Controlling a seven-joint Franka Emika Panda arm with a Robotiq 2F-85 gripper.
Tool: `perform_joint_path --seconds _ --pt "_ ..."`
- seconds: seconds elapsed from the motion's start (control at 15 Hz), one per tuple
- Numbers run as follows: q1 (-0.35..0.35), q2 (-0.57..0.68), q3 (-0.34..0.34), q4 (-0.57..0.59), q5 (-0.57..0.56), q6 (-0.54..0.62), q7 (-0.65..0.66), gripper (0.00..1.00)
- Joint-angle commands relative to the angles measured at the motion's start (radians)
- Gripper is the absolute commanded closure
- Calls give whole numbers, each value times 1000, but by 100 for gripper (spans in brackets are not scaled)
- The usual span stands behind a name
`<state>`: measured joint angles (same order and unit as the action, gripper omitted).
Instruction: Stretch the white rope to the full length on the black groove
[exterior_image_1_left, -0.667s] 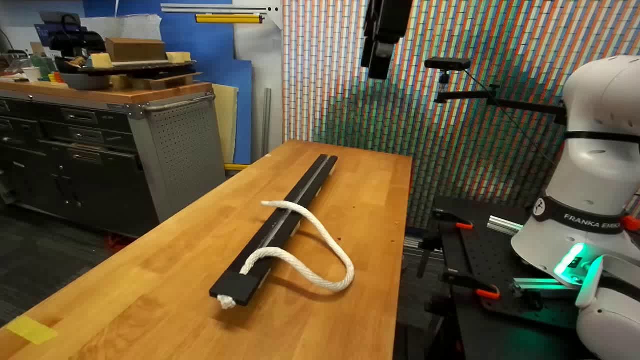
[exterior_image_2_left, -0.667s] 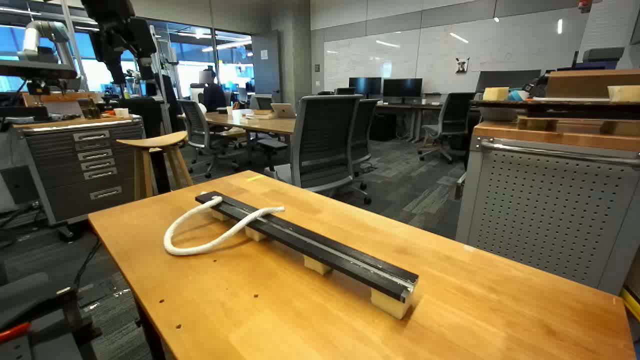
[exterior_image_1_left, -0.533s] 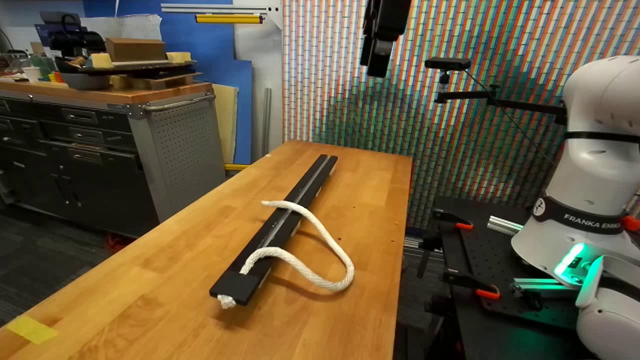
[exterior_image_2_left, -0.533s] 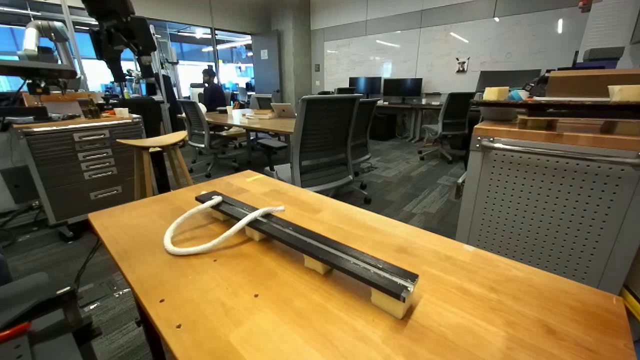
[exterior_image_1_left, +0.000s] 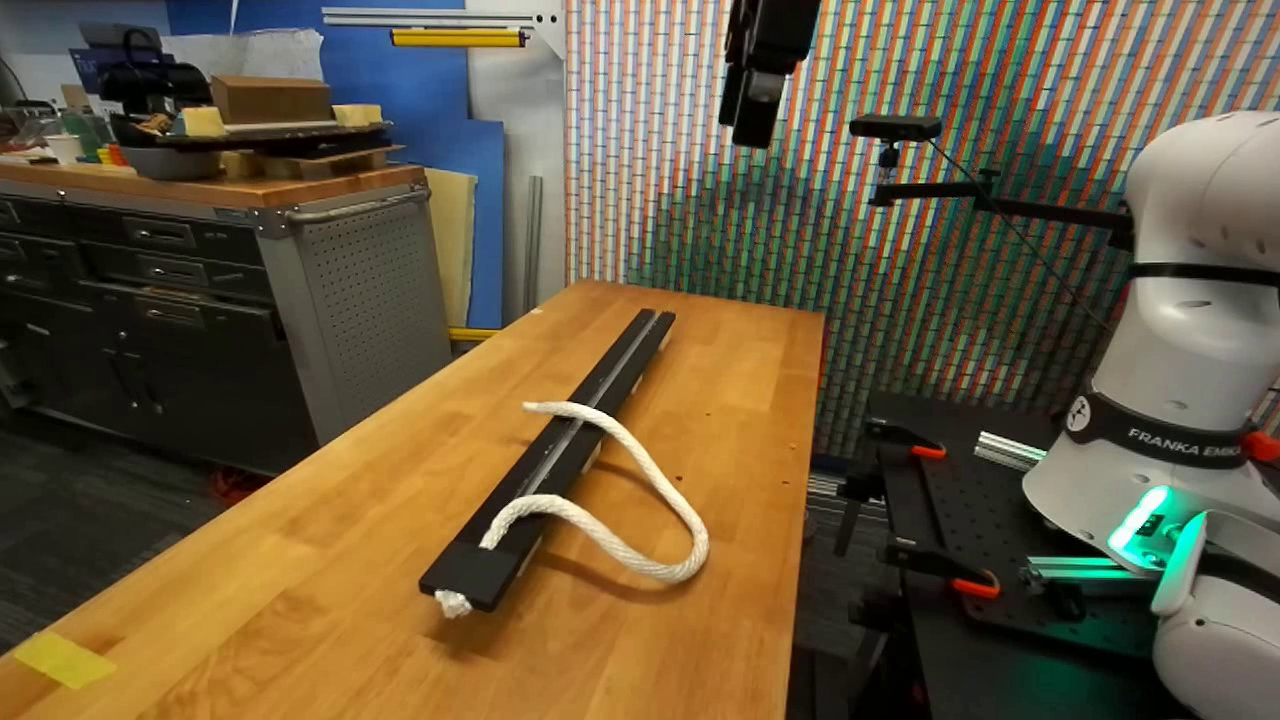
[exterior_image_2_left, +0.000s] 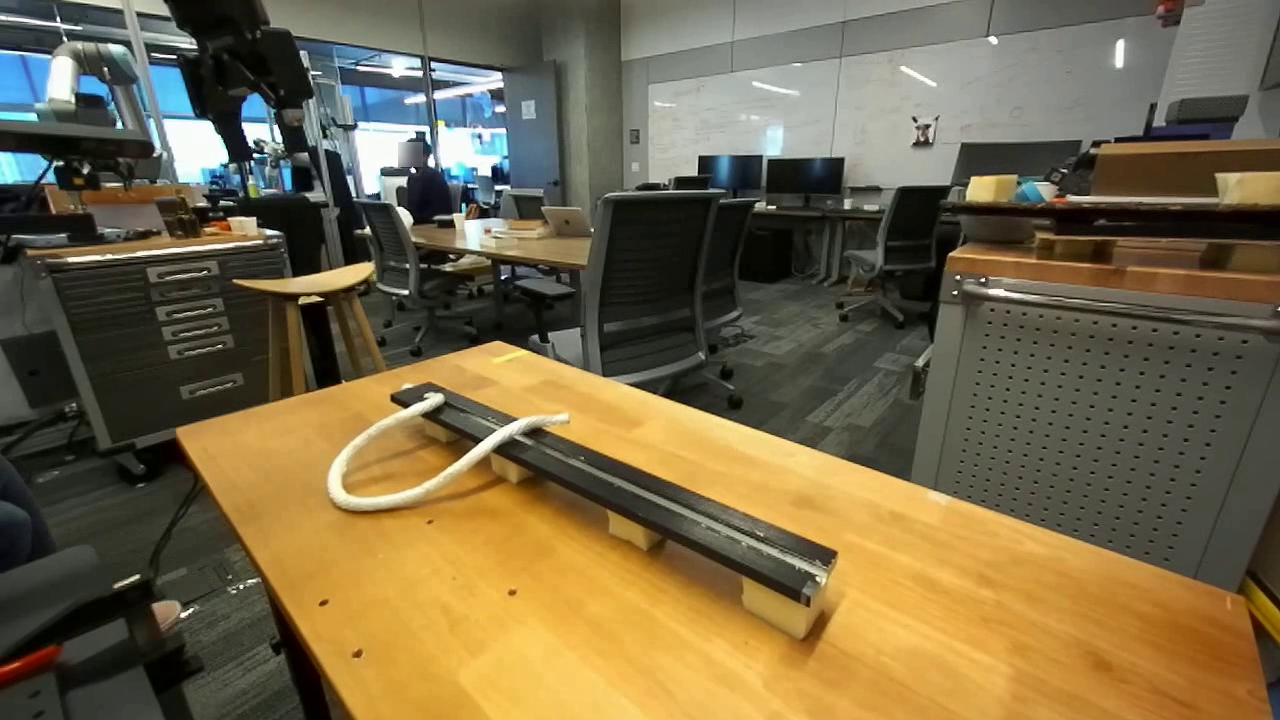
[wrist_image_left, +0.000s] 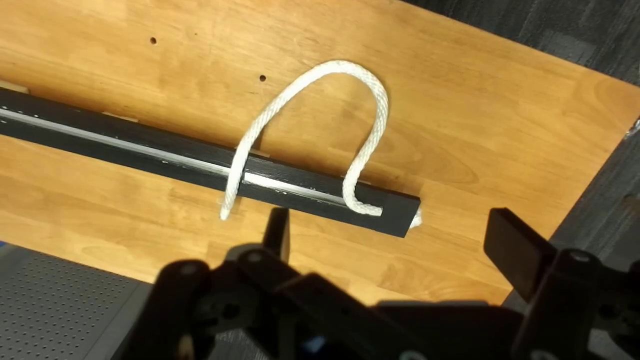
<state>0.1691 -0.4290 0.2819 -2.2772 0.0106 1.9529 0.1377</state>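
Note:
The white rope (exterior_image_1_left: 672, 572) lies in a loop beside the black groove (exterior_image_1_left: 618, 375) in both exterior views (exterior_image_2_left: 400, 498). One end passes under the black cap at the groove's end, and a frayed tip pokes out. The loop rests on the wooden tabletop. The free end crosses over the groove (exterior_image_2_left: 680, 520) and points past its far side. In the wrist view the rope (wrist_image_left: 382, 107) and groove (wrist_image_left: 150, 148) lie beyond my fingertips. My gripper (wrist_image_left: 388, 212) is open and empty, high above the table; it also shows at the top of both exterior views (exterior_image_1_left: 750, 130) (exterior_image_2_left: 265, 150).
Wooden blocks (exterior_image_2_left: 785, 610) hold the groove above the wooden table (exterior_image_2_left: 600, 640). A grey cabinet (exterior_image_2_left: 1090, 430) stands beyond one table edge. Black clamps with orange tips (exterior_image_1_left: 975, 588) sit by the robot base. A camera on an arm (exterior_image_1_left: 895, 127) stands near the robot.
My gripper has moved slightly up in an exterior view and is still open. The rope and the groove have not moved. A person's leg has come in at an exterior view's lower left edge.

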Motion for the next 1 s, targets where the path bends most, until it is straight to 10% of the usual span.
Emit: perform_joint_path --seconds 0.0,0.93 --pt "6 13 -10 11 -16 3 15 0" --pt "-127 315 -21 126 -247 290 363 0"
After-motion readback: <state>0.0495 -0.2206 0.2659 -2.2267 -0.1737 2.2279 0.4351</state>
